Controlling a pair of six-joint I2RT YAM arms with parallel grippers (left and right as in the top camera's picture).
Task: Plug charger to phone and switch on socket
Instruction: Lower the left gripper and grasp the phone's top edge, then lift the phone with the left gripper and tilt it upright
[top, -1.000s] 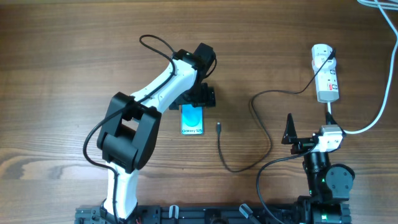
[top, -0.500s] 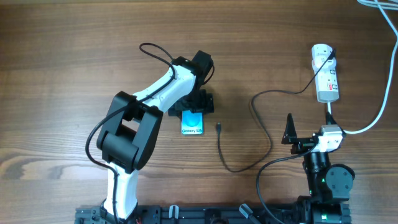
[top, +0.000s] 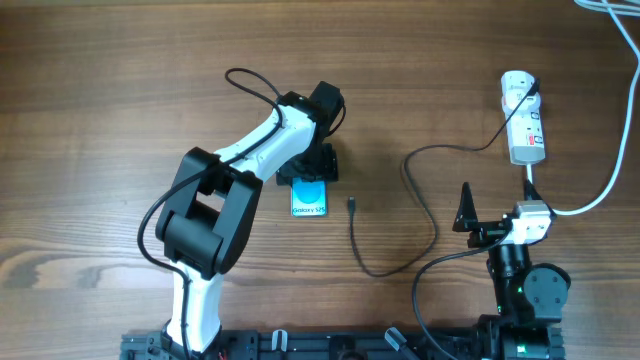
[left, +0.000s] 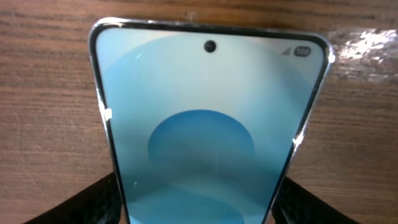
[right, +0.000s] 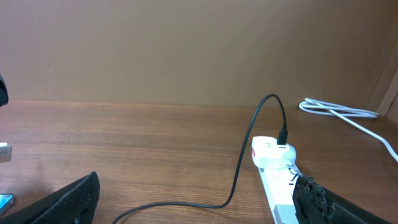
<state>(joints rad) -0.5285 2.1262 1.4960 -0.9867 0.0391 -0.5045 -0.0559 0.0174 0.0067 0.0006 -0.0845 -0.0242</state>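
The phone (top: 310, 203) lies flat on the wooden table with its cyan screen up; it fills the left wrist view (left: 208, 112). My left gripper (top: 314, 168) is down over the phone's top half, its fingers (left: 199, 208) against both long edges, still closing on it. The charger cable (top: 428, 215) runs from a plug in the socket (top: 526, 128) in a loop to its connector tip (top: 352, 204), which lies just right of the phone. My right gripper (top: 478, 222) is open and empty near the front right, its fingers (right: 196, 190) wide apart, with the socket (right: 277, 186) and cable (right: 239, 168) ahead.
The socket's thick white cord (top: 612, 175) curves off the back right edge and also shows in the right wrist view (right: 339, 112). The black robot base rail (top: 330, 345) runs along the front edge.
My left gripper has come down over the phone's top half and its fingers have narrowed onto the phone's sides. The phone, cable and right arm have not moved.
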